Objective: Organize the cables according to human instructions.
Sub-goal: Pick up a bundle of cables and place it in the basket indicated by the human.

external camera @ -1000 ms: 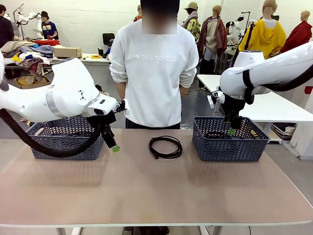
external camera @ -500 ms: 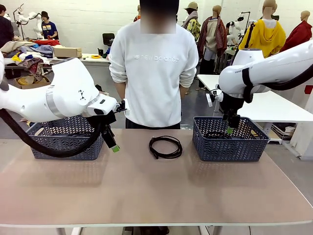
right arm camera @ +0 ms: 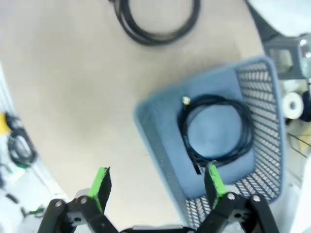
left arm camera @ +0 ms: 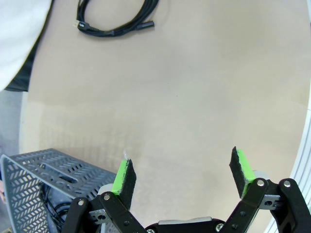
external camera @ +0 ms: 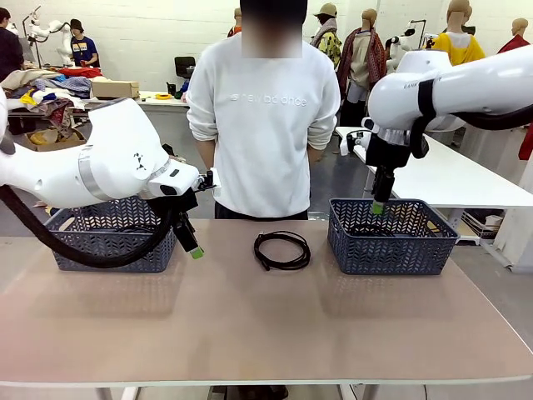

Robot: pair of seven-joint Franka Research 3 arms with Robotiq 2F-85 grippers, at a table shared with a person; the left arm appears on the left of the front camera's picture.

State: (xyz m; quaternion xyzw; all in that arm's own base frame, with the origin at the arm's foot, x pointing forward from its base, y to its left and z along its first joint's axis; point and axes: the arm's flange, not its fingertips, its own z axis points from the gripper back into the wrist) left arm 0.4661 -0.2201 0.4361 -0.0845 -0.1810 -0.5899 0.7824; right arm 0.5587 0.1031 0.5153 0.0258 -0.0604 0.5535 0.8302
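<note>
Looking across the bench [external camera: 250,325], we see one coiled cable [external camera: 281,249] lying between the two baskets, so we should wait for the person's cue before reaching. Our left tool [left arm camera: 182,177] gapes empty near it; our right tool [right arm camera: 158,182], open above the right basket [right arm camera: 265,145] holding another coil [right arm camera: 216,128], should lift clear.

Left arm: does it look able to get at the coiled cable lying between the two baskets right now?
Probably yes. The left tool hangs open above bare table, and the cable lies in the open beside it with nothing between them. The person behind keeps both hands off the table.
</note>
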